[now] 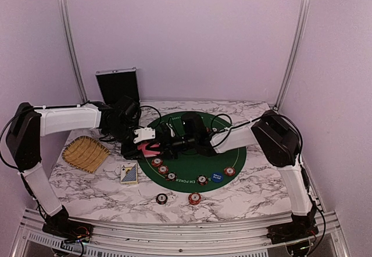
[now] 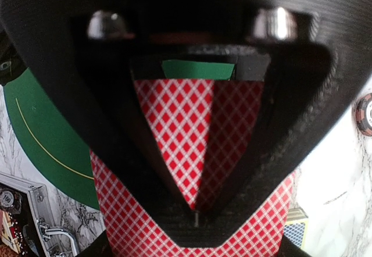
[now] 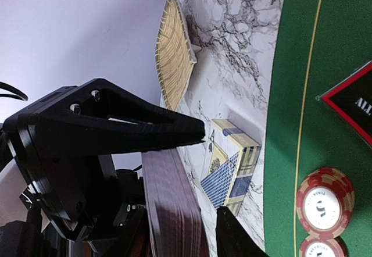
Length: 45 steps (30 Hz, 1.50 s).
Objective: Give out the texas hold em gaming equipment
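The straw tray (image 1: 86, 152) is lying on the marble desk (image 1: 87, 193), well to the left of the left end effector (image 1: 147, 147). The silver case (image 1: 118, 85) is standing behind that end effector, near the back wall. A blue card box (image 1: 129, 174) is lying just in front of it and to its left, off the green felt mat (image 1: 192, 167).

The left end effector is clamping the red-backed playing cards (image 1: 152, 150) at the mat's left rim. In its wrist view the red diamond pattern (image 2: 174, 117) is filling the space between the converging fingers (image 2: 116, 152).

The right end effector (image 1: 170, 144) is facing it from the right, with its jaws apart around the same deck (image 3: 171, 204). One finger (image 3: 116, 129) is reaching over the cards and the other is sitting just beside them (contact cannot be told).

Poker chips (image 1: 163, 169) are forming a short row in front of both end effectors. Further right, another chip, a blue disc (image 1: 217, 177) and a red chip are lying on the mat, and two more chips are sitting on the bare desk nearer the bases. A triangular marker (image 3: 354, 103) is showing on the felt in the right wrist view.
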{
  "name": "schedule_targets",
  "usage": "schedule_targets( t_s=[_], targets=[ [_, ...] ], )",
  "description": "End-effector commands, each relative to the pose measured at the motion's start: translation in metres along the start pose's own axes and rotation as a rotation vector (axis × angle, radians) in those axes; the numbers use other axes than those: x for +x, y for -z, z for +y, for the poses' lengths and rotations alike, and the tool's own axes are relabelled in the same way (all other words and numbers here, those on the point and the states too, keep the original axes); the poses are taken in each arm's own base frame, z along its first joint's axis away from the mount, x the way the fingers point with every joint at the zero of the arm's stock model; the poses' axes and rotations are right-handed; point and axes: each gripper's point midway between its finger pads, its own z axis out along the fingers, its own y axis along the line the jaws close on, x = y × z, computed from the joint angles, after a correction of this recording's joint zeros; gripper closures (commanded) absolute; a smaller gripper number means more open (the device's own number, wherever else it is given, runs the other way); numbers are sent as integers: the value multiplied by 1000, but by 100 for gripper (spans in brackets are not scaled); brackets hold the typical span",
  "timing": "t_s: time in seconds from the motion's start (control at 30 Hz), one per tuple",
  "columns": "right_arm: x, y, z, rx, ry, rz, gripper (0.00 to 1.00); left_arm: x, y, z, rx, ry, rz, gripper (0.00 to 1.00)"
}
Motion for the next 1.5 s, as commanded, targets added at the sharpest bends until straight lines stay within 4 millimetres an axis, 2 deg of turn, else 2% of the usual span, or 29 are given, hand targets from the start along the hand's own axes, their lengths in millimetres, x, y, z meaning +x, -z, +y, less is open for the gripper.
schedule_targets(
  t_s=[0.0, 0.17, 0.33, 0.6, 0.83, 1.3, 1.47],
  targets=[
    [-6, 12, 14, 3, 21, -22, 60, -5, 14, 3, -34, -8, -24, 73],
    [-6, 20, 17, 8, 30, -27, 52, -3, 14, 3, -37, -4, -19, 74],
    [-7, 25, 21, 1, 35, -33, 52, -1, 14, 2, -34, 2, -18, 75],
    [-9, 25, 22, -2, 38, -27, 54, -2, 15, 4, -38, 14, -22, 75],
    [-7, 25, 10, 51, 41, -16, 56, -4, 20, 5, -43, 21, -30, 75],
    [-12, 39, 25, 52, 73, -46, 61, 2, 19, 7, -46, 36, -10, 77],
    [-10, 36, 26, 32, 71, -38, 46, -1, 19, 8, -40, 49, -21, 77]
  ],
)
